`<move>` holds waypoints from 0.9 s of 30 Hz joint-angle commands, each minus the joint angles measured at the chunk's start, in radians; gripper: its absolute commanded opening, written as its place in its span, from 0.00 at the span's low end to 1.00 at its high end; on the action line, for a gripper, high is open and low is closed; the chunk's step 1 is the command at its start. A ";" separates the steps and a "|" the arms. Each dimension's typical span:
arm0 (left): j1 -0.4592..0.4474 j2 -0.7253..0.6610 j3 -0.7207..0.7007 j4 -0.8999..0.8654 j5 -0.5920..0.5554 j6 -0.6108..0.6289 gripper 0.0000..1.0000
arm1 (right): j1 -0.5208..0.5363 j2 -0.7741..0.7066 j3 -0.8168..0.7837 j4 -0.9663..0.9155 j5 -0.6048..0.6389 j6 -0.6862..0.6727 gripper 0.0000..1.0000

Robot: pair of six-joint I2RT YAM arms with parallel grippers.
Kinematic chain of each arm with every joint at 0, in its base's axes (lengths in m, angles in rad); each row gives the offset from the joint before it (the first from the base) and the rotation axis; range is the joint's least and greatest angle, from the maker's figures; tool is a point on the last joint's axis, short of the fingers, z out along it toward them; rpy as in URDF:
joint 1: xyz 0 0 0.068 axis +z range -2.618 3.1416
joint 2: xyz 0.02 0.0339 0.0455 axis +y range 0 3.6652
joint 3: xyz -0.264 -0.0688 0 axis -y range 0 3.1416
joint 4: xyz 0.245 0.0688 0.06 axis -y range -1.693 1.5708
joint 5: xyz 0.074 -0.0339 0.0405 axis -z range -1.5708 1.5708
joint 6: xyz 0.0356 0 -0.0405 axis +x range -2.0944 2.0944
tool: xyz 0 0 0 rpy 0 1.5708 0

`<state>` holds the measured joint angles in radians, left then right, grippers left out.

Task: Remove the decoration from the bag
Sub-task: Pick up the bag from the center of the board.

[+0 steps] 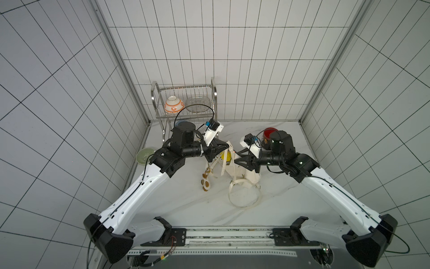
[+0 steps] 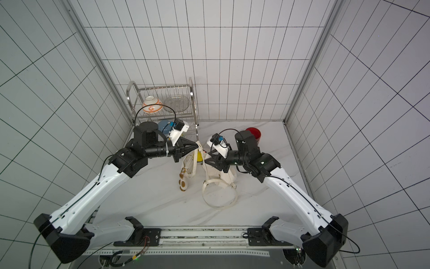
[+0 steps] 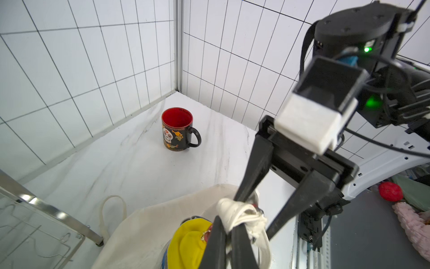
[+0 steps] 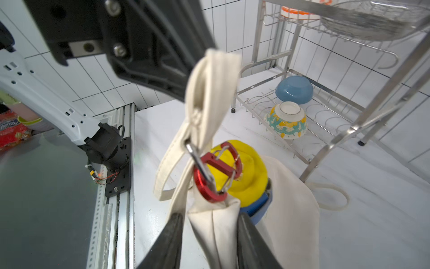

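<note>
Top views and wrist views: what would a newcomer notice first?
The cream bag hangs mid-table by its strap, pinched in the left hand, with the right hand straddling its fabric. A red carabiner clipped to the strap stands out against a yellow object beside it.

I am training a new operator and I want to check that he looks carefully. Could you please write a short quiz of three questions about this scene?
1. True or false: the left gripper is shut on the bag's cream strap.
2. Which colour are the carabiner clips hanging below that strap? A) red B) blue C) green
3. Fill in: the black mug standing on the table is ___ inside.

Key: 1 true; 2 A; 3 red.
</note>
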<state>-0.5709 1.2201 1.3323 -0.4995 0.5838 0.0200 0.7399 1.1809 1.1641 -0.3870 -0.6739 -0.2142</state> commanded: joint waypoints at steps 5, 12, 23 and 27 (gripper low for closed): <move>0.011 -0.017 0.046 0.062 -0.105 0.065 0.00 | 0.121 -0.025 -0.073 0.153 0.052 0.162 0.34; 0.011 -0.038 -0.025 0.106 -0.012 -0.005 0.00 | 0.200 0.001 -0.201 0.506 0.260 0.364 0.27; 0.006 -0.037 -0.015 -0.026 -0.015 -0.190 0.00 | 0.207 0.156 -0.326 0.999 0.425 0.505 0.20; 0.013 -0.086 -0.058 -0.053 -0.040 -0.102 0.00 | 0.208 0.119 -0.326 0.971 0.330 0.481 0.22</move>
<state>-0.5591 1.1934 1.2980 -0.5449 0.5243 -0.1078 0.9440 1.3319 0.8368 0.4973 -0.3141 0.2565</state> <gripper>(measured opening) 0.061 0.221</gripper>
